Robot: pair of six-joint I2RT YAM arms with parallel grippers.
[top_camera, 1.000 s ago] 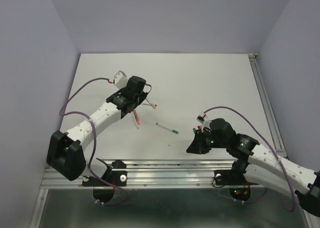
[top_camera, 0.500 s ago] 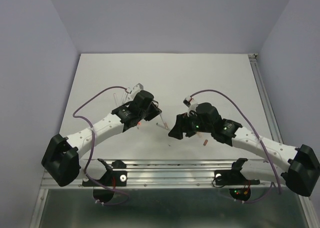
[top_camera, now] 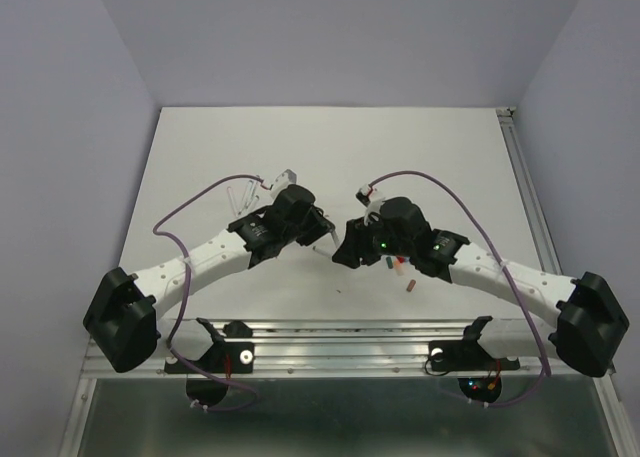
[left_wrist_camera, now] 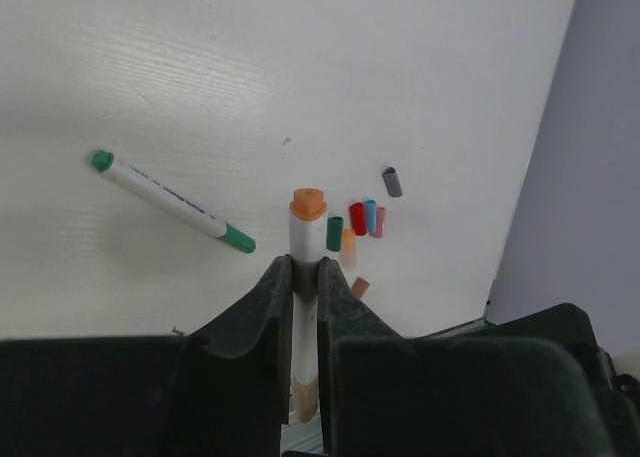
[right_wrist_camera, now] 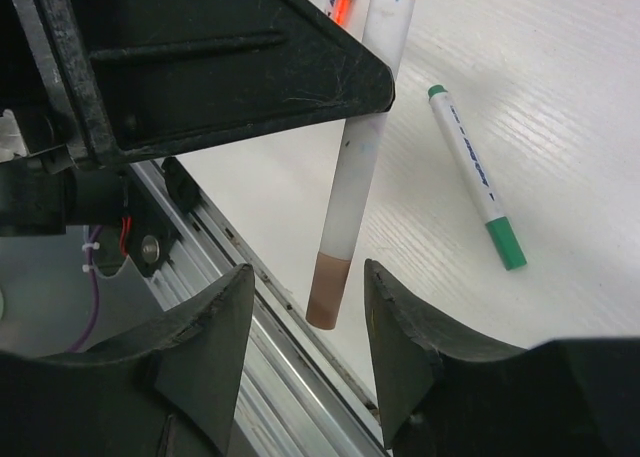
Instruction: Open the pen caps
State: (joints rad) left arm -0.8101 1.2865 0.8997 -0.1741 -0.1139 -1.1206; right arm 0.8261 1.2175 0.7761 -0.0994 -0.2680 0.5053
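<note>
Your left fingers (left_wrist_camera: 278,292) clamp a white plastic pen barrel (left_wrist_camera: 303,239); your right fingers (right_wrist_camera: 235,297) stand open astride its brown cap (right_wrist_camera: 327,292) — not yet off. Stubby coloured loose caps (left_wrist_camera: 358,220) lie at three o'clock, a green-capped pen (left_wrist_camera: 170,202) at nine.

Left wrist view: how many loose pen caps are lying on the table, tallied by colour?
green cap: 1
orange cap: 1
red cap: 1
blue cap: 1
pink cap: 1
grey cap: 1
brown cap: 1, partly hidden
Total: 7
</note>
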